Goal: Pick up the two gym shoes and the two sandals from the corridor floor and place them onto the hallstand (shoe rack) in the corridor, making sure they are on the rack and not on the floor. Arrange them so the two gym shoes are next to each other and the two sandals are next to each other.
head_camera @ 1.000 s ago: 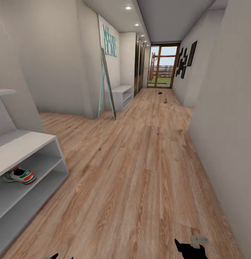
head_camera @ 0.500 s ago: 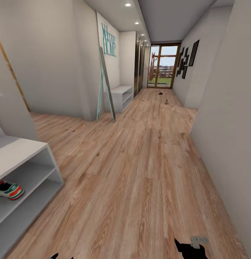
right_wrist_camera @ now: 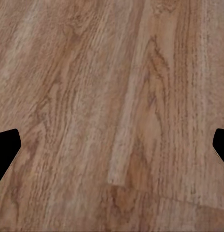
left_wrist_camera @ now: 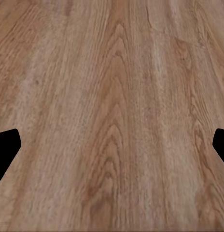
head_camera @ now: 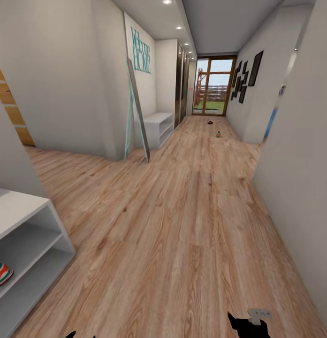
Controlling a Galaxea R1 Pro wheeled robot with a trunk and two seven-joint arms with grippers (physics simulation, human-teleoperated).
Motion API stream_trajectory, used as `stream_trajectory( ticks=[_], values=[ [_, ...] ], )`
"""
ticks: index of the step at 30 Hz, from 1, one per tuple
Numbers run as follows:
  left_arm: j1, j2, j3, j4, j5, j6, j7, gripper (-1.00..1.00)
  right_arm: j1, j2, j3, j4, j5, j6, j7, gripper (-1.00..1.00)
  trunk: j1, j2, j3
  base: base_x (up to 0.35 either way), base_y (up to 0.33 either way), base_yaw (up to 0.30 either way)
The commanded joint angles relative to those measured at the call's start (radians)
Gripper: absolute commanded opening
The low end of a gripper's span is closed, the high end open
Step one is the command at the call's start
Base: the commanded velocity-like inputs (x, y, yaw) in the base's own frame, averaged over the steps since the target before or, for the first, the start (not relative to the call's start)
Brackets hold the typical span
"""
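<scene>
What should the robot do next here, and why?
Probably roll on down the corridor floor toward the small dark items lying far off near the glass door. One gym shoe already sits on the hallstand, and both the left gripper and the right gripper are open with nothing between their fingers.

Leaning teal-framed mirror (head_camera: 137, 112), plain white bench (head_camera: 158, 126), glazed door (head_camera: 212, 86) beyond.
</scene>
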Motion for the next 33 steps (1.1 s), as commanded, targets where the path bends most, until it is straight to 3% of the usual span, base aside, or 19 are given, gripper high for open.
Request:
stream_trajectory(
  ticks=[1,21,28,33],
  values=[
    [-0.001,0.000,0.003,0.002,0.005,0.001,-0.008,1.00,-0.001,0.000,0.007,0.001,-0.010,-0.003,0.004,1.00,0.000,0.000,-0.001,0.339,0.000,0.000],
    [-0.001,0.001,0.003,0.002,0.005,0.001,-0.006,1.00,0.000,0.002,0.008,0.001,-0.010,-0.002,0.003,1.00,0.000,0.000,-0.001,0.339,0.000,-0.003],
    [-0.001,0.001,0.003,0.003,0.006,0.001,-0.006,1.00,0.000,0.002,0.008,0.001,-0.009,-0.002,0.003,1.00,0.000,0.000,-0.001,0.339,0.000,-0.134],
    [-0.001,0.000,0.039,0.003,0.005,0.001,-0.007,1.00,0.000,0.003,0.009,0.001,-0.009,-0.002,0.003,1.00,0.000,0.000,-0.001,0.339,0.000,-0.239]
  ],
)
